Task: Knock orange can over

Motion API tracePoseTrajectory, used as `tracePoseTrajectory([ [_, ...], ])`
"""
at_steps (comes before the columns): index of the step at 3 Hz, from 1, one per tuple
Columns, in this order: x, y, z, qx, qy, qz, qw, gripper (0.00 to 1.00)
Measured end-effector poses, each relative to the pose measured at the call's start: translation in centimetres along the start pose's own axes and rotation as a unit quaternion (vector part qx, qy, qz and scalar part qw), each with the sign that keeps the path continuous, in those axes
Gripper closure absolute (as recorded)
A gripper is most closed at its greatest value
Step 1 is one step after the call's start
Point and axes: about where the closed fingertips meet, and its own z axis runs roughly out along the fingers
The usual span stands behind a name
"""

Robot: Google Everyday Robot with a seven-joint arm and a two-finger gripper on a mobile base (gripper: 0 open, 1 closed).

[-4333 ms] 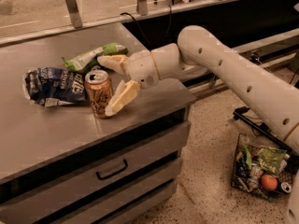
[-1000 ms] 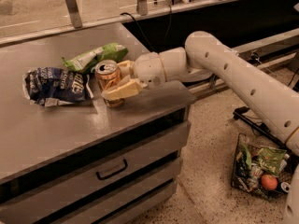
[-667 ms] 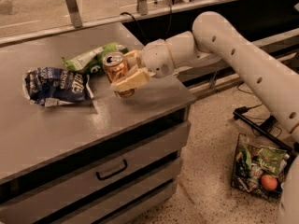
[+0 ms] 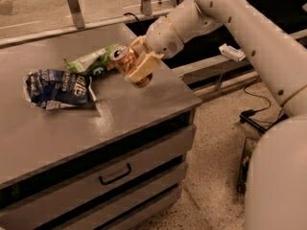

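Note:
The orange can (image 4: 127, 64) is held tilted in the air above the grey counter (image 4: 120, 104), its silver top pointing up and to the left. My gripper (image 4: 138, 65) is shut on the can, with cream fingers (image 4: 142, 71) on either side of it. The can hangs just right of the green snack bag (image 4: 93, 61) and clear of the counter top. The white arm reaches in from the upper right.
A dark blue snack bag (image 4: 57, 87) lies crumpled on the counter's left part. The counter's right edge (image 4: 189, 99) drops to a speckled floor (image 4: 216, 176). Drawers with a handle (image 4: 115, 174) sit below. Cables lie on the floor at right.
The can stood on the counter with my gripper around it. It has since been lifted and carried right and up, tilting over in the grip.

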Motion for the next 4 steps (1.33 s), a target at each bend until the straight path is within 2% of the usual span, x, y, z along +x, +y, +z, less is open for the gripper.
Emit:
tracePoseTrajectory([
  [1, 0.2, -0.3, -0.4, -0.008, 0.085, -0.002, 0.9963, 0.53],
  [2, 0.3, 0.3, -0.6, 0.0, 0.174, -0.002, 0.9847, 0.55],
  [3, 0.9, 1.6, -0.9, 0.025, 0.254, 0.006, 0.9668, 0.55],
  [4, 2.2, 2.9, -1.0, 0.041, 0.308, 0.02, 0.9505, 0.57],
])
